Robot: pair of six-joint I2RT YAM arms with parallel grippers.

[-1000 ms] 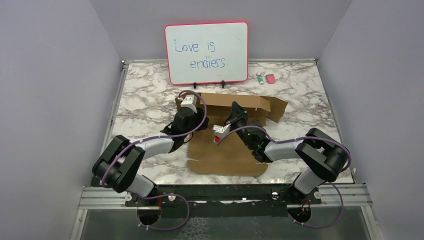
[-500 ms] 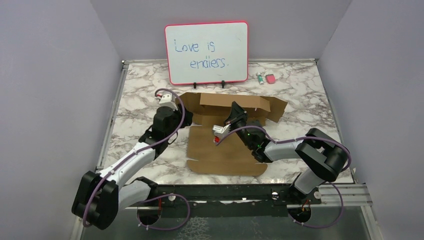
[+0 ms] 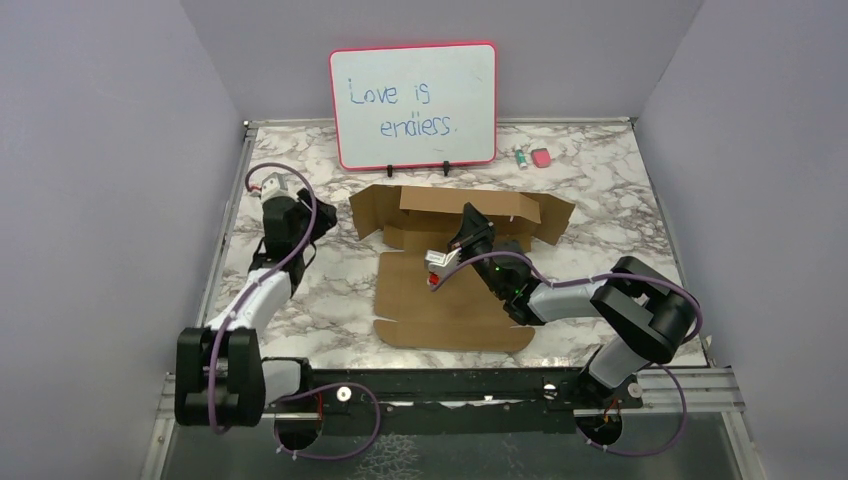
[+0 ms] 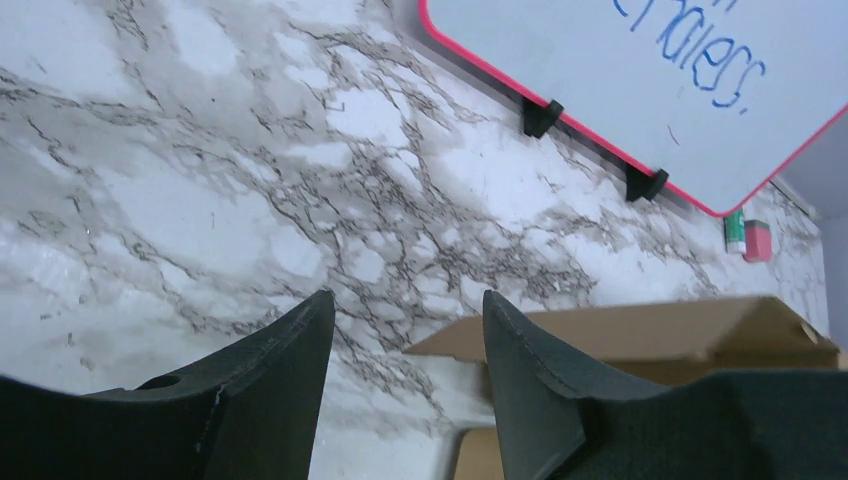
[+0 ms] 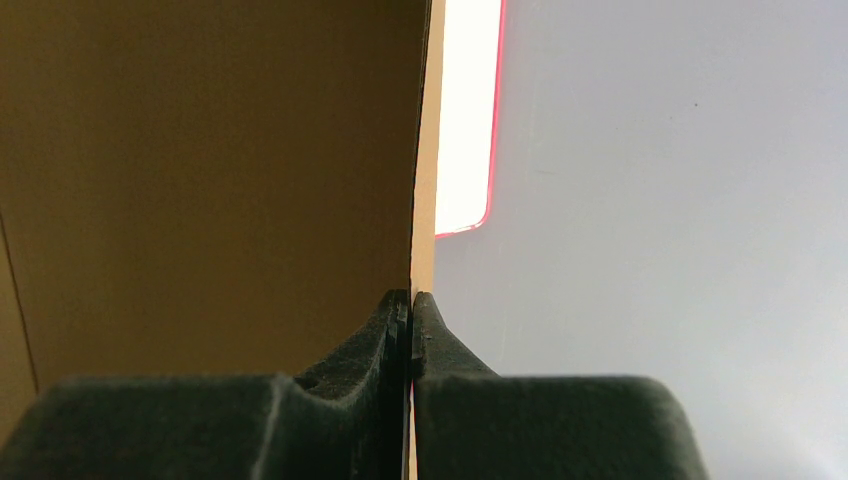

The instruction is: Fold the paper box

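whiteboard (image 3: 413,105): "Love is endless." | left pincer (image 4: 405,312): spread | right pincer (image 5: 410,300): pinching paper box (image 3: 450,310) edge

On the bench (image 3: 620,200) stand one paper box (image 3: 450,295), one pink-framed whiteboard (image 3: 413,105), one small pink block (image 3: 541,158), one small green-and-white item (image 3: 521,158), plus two arms, the left arm (image 3: 255,295) and the right arm (image 3: 560,293).

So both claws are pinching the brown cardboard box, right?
No. Only the right claw pinches the brown cardboard box, on a raised flap; the left wrist view shows the left claw open and empty above the marble-patterned table.
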